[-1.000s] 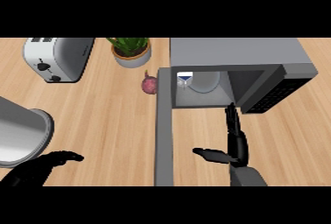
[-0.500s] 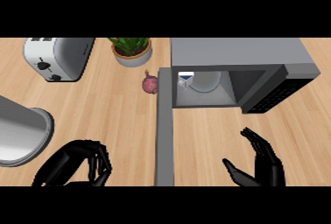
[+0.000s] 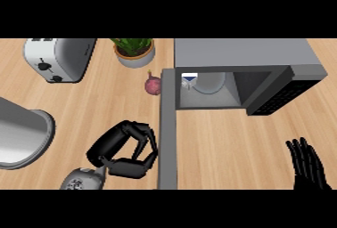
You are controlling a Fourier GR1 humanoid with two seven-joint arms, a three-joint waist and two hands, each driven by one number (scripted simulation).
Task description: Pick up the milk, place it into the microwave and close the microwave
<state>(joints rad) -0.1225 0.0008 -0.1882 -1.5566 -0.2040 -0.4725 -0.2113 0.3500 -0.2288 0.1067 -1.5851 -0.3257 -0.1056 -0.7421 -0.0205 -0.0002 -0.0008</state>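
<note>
The milk [image 3: 189, 80], a small white carton with a blue mark, stands inside the microwave [image 3: 240, 53] at the left of its cavity, beside a pale round plate [image 3: 212, 83]. The microwave door [image 3: 168, 142] hangs wide open and shows edge-on as a long grey strip running toward me. My left hand [image 3: 126, 153] is just left of that door, fingers curled with nothing in them. It is close to the door; I cannot tell if it touches. My right hand [image 3: 306, 165] rests at the lower right edge, fingers straight and up.
A silver toaster [image 3: 56, 58] stands at the back left, with a potted plant [image 3: 135, 51] to its right. A purple-red bulb-like vegetable [image 3: 153, 84] lies left of the microwave. A large grey round vessel [image 3: 20, 133] sits at the left edge.
My left hand has risen from the lower left edge toward the open door, fingers still curled. My right hand has slid out to the lower right corner.
</note>
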